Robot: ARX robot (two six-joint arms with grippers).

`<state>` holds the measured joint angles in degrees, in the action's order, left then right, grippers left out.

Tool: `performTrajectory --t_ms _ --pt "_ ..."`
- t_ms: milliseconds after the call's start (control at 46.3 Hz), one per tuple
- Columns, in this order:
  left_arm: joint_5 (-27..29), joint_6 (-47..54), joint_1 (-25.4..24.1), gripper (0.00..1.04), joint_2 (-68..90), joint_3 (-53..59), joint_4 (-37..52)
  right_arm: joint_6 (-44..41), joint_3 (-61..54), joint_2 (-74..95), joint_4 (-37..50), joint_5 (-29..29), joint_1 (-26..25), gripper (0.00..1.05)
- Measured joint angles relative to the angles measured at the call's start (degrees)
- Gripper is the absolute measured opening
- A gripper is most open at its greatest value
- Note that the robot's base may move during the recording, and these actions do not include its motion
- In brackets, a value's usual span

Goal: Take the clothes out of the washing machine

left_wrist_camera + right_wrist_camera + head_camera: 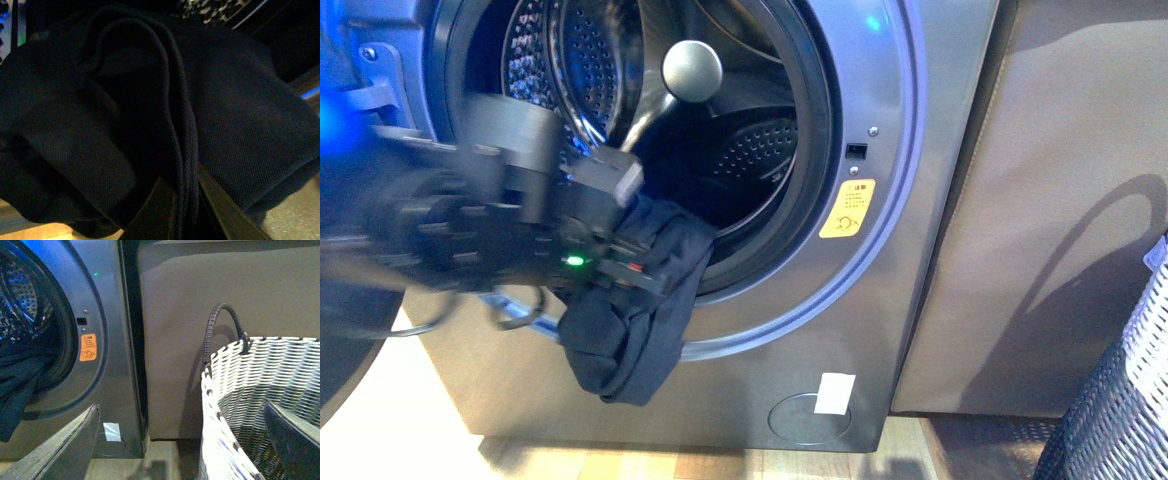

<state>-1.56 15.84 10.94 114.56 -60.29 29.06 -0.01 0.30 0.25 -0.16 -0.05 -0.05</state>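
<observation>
Grey washing machine (880, 200) fills frame; your left gripper (635, 268) clamped on the clothes (630, 340), hanging over door rim (765, 262), centre-left. Pull-out step imo. Next: draw clear & swing to basket (1120, 400), lower right.

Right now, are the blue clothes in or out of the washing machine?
Half out. The clothes hang over the door rim of the washing machine, top end inside the opening, pinched by the left gripper.
</observation>
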Motion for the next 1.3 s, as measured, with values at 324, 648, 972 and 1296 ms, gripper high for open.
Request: performTrajectory --t_ms 324,648,972,1296 --pt "-8.0 -1.1 1.6 0.05 -20.3 14.4 1.2 0.0 0.0 0.0 0.0 0.0 0.0 0.97" --pt "-12.9 -1.7 7.3 0.05 -40.6 15.7 -7.1 0.0 0.0 0.0 0.0 0.0 0.0 0.97" --pt "-13.7 -1.4 13.5 0.05 -45.2 2.9 -16.3 0.0 0.0 0.0 0.0 0.0 0.0 0.97" --pt "-12.0 1.7 20.2 0.05 -37.3 -20.5 -27.2 0.0 0.0 0.0 0.0 0.0 0.0 0.97"
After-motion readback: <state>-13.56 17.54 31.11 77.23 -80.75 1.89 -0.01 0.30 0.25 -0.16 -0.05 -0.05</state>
